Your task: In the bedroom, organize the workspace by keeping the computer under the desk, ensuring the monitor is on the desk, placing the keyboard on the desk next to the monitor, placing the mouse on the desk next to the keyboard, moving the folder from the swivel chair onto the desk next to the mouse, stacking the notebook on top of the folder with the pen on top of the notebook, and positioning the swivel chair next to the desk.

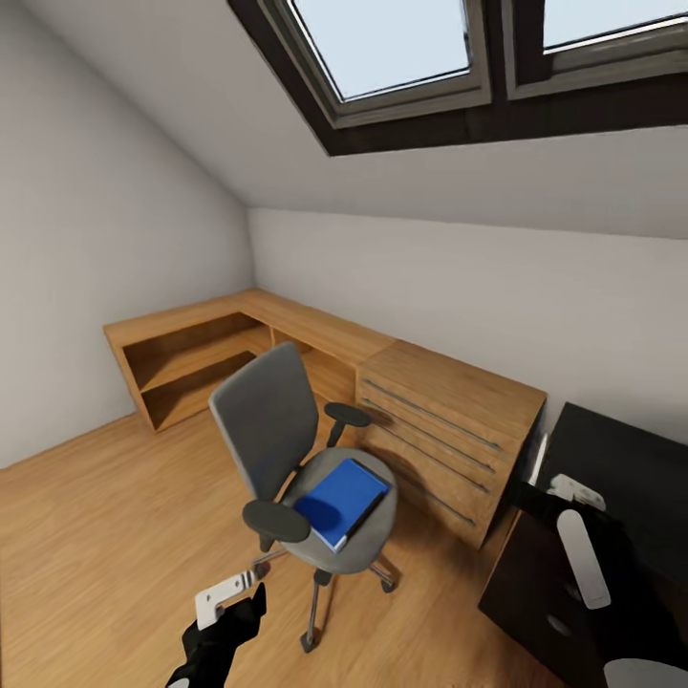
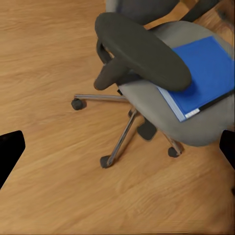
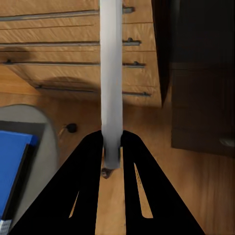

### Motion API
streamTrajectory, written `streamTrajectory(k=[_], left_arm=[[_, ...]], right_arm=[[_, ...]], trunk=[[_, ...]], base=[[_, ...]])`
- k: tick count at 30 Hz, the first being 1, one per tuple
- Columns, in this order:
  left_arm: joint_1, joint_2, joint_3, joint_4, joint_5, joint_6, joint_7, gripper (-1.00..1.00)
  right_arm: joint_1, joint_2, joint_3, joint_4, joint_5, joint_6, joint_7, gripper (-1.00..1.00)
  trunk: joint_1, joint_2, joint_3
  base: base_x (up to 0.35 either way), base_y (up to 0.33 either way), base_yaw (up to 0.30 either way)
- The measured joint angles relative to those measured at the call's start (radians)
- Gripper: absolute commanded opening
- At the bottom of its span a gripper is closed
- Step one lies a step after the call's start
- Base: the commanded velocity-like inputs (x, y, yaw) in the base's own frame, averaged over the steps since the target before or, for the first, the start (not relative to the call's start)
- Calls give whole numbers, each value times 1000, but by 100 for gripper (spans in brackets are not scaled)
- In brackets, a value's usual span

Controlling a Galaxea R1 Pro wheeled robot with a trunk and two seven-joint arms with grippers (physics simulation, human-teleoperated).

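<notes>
Swivel chair (image 1: 306, 468) stands mid-room on the wood floor (image 1: 105, 554), backrest to the left-far side, chrome star base w/ castors underneath. Folder (image 1: 342, 499) lies flat on the seat, dark spine edge toward the near right; in left wrist view it sits just past the near armrest (image 2: 142, 51). Behind the chair, a light wooden drawer cabinet (image 1: 449, 430) and low shelving (image 1: 191, 358) run along the far wall. Bench (image 1: 621, 459), black-topped, is at far right w/ its black drawer unit (image 1: 535, 583) below.

Left end effector (image 1: 229, 597) hovers low near the chair base, fingers spread wide, nothing between them. Right end effector (image 3: 111, 147) is pressed together on a pale slim stick, the pen (image 3: 111, 73), held over the floor btw chair and bench.
</notes>
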Motion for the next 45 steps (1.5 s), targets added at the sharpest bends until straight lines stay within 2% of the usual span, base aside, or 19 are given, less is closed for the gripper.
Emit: streamTrajectory(k=[2,4,7,10,14,24,37,45], left_arm=[[0,0,-5,0,0,0,0,100],[0,0,-11,0,0,-1,10,100],[0,0,-20,0,0,-1,26,100],[0,1,-49,0,0,-1,38,100],[0,2,-57,4,1,-2,42,100],[0,2,-62,9,-18,-2,42,100],[0,2,-62,10,-19,-1,42,100],[0,2,-63,10,-19,1,42,100]], right_arm=[[0,0,-8,0,0,0,0,-100],[0,1,-31,1,0,0,0,-100],[0,1,-41,1,0,-1,0,-100],[0,1,-55,1,0,-1,0,-100],[0,1,-66,1,0,-1,0,-100],[0,2,-69,4,1,-3,0,-100],[0,3,-67,13,3,-5,7,-100],[0,3,-56,54,4,-5,10,-100]], trunk=[[-8,14,6],[-8,14,6],[-8,14,6],[-8,14,6],[-8,14,6],[-8,14,6],[-8,14,6],[-8,14,6]], base=[[0,0,-260],[0,0,-263],[0,0,-264],[0,-10,-264],[0,-173,-265],[116,-212,-120],[301,-68,-2],[87,-7,0]])
